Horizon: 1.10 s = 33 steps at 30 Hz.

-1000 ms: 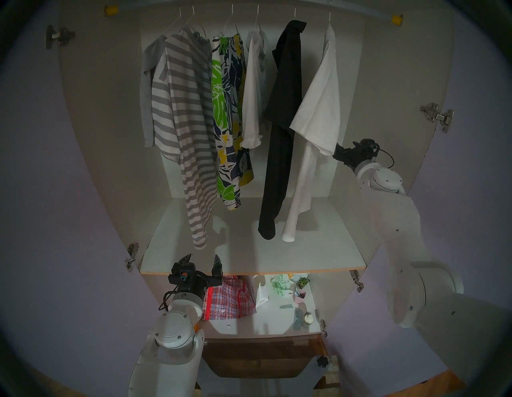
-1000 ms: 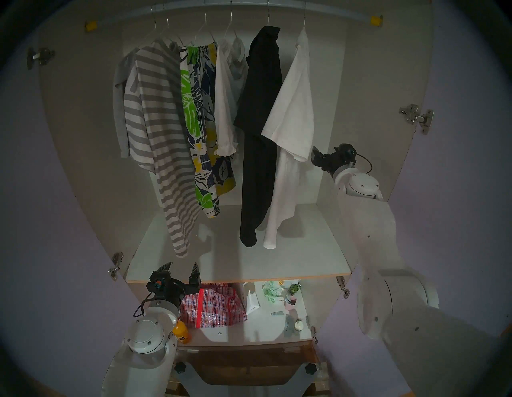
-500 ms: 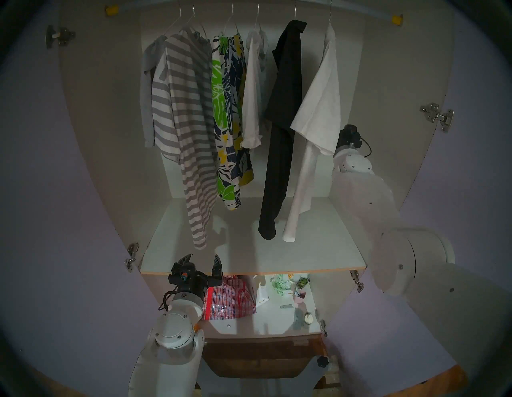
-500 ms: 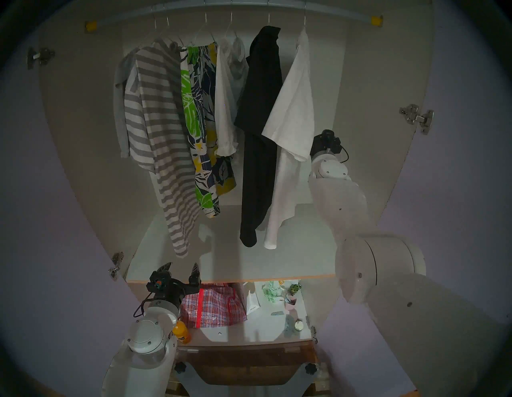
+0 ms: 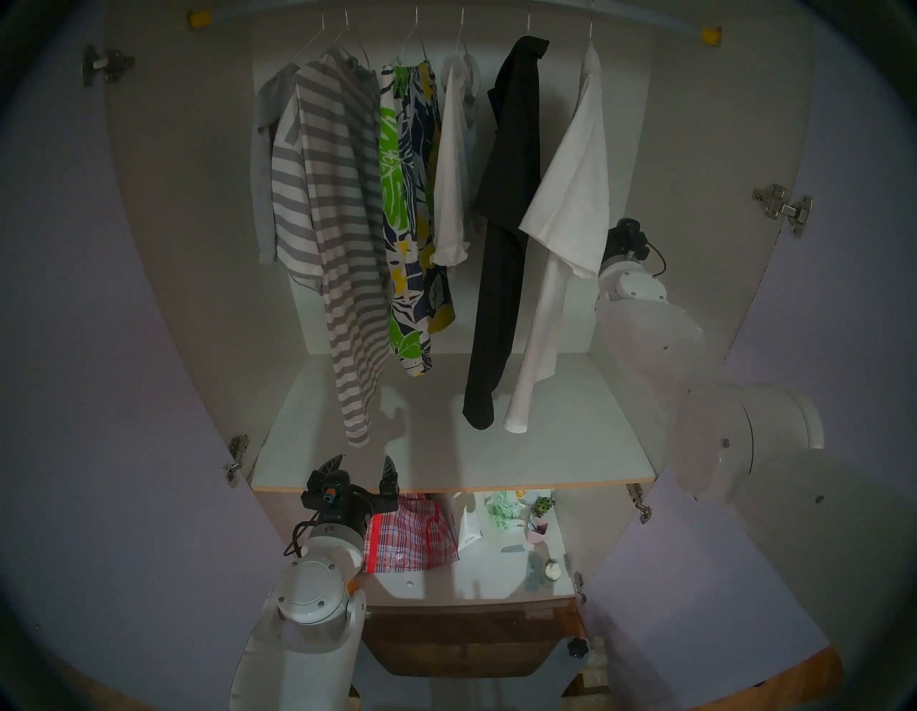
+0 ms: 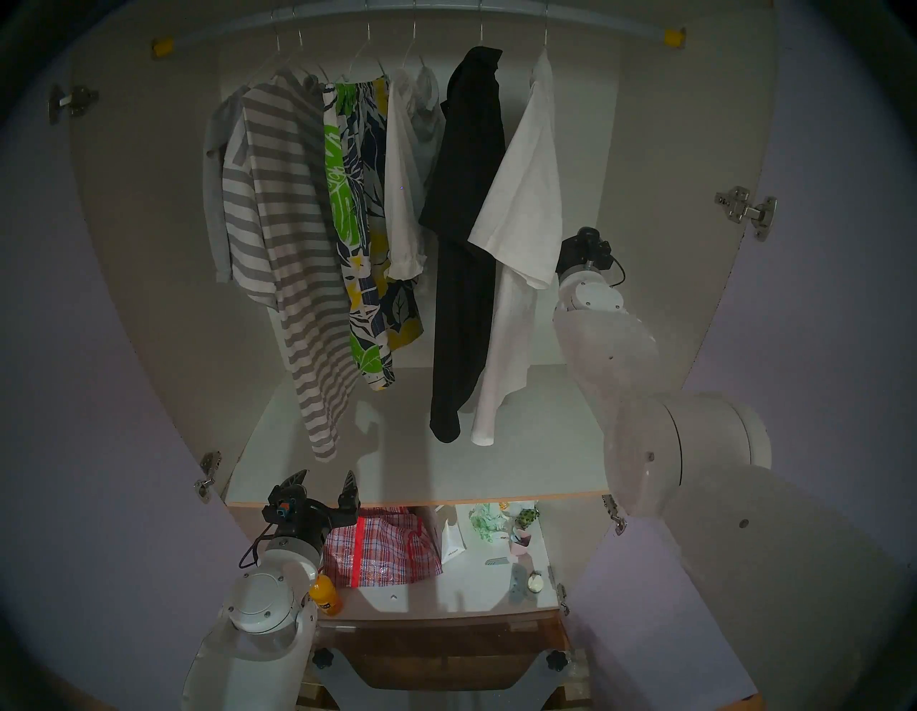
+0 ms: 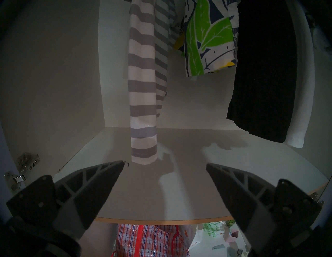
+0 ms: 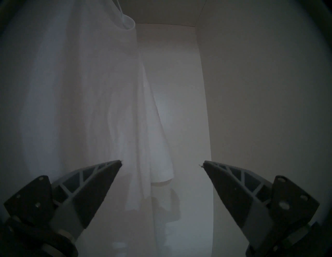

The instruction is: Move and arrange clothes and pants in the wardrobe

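Fingers (image 8: pixel 100 190) of our right gripper (image 8: pixel 162 164) are spread wide and hold nothing, beside the large white shirt (image 5: pixel 570 198) at the rail's (image 5: pixel 645 20) right end, likely to slide its hanger. Our left gripper (image 5: pixel 360 466), also wide apart and empty, waits near the shelf (image 5: pixel 446 447) edge. Six garments hang in the wardrobe (image 5: pixel 704 149).

We see the wardrobe's metal rail (image 5: pixel 640 22) carrying six hangers of clothes. The upper shelf (image 5: pixel 570 447) lies bare. On the lower shelf (image 5: pixel 476 581), a red plaid bag (image 5: pixel 412 538) sits left, small clutter right.
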{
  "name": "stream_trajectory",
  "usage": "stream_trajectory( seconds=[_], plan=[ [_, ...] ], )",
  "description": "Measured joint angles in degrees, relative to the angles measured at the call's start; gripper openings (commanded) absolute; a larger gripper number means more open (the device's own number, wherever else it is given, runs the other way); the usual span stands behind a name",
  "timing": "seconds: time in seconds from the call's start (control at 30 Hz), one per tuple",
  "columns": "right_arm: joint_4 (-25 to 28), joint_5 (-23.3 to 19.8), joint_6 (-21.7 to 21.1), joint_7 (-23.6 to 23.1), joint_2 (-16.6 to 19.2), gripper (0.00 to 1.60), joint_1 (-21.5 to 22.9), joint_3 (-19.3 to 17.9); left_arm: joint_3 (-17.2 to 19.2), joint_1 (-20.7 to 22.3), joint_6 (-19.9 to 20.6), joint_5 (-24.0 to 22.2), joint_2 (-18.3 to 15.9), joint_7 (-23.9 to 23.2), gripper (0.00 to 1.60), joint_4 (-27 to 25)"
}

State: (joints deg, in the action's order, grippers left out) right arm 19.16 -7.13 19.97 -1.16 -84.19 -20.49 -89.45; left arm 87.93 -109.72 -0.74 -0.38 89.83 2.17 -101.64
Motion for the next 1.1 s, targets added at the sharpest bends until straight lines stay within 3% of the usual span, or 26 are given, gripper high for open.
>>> stream_trajectory(
  seconds=[0.17, 0.3, 0.87, 0.9, 0.93, 0.97, 1.0, 1.03, 1.07, 1.1],
  plan=[
    [-9.6, -0.4, -1.3, -0.7, -0.6, 1.60, 6.1, -0.2, 0.0, 0.0, 0.0, 0.0, 0.0, 0.0, 1.60, 0.0],
    [-14.7, -0.7, -3.4, -5.1, -0.9, 1.60, 9.3, -0.4, 0.0, 0.0, 0.0, 0.0, 0.0, 0.1, 1.60, 0.1],
    [-14.1, -0.3, -7.1, -10.2, -4.2, 1.60, 9.7, 0.8, 0.0, 0.1, 0.0, 0.0, 0.0, 0.2, 1.60, 0.3],
    [-14.0, -0.3, -7.4, -10.5, -4.7, 1.32, 9.7, 0.8, 0.0, 0.1, 0.0, 0.0, 0.0, 0.2, 1.60, 0.4],
    [-14.0, -0.2, -7.6, -10.7, -5.2, 1.32, 9.8, 1.0, 0.0, 0.1, 0.0, 0.0, 0.0, 0.2, 1.60, 0.4],
    [-13.9, -0.2, -7.8, -10.9, -5.6, 1.11, 9.8, 1.0, 0.0, 0.1, 0.0, 0.0, 0.0, 0.2, 1.60, 0.4],
    [-13.8, -0.2, -8.0, -11.2, -6.0, 1.14, 9.9, 1.2, 0.0, 0.2, 0.0, 0.0, 0.0, 0.2, 1.60, 0.4],
    [-13.8, -0.2, -8.2, -11.5, -6.6, 1.28, 10.0, 1.3, 0.0, 0.2, 0.0, 0.0, 0.0, 0.3, 1.60, 0.5],
    [-13.8, -0.1, -8.4, -11.8, -7.1, 1.60, 10.0, 1.4, -0.1, 0.2, 0.0, 0.0, 0.0, 0.3, 1.60, 0.5],
    [-13.7, -0.1, -8.5, -12.0, -7.4, 1.60, 10.1, 1.4, -0.1, 0.2, 0.0, 0.0, 0.0, 0.3, 1.60, 0.5]
  ],
)
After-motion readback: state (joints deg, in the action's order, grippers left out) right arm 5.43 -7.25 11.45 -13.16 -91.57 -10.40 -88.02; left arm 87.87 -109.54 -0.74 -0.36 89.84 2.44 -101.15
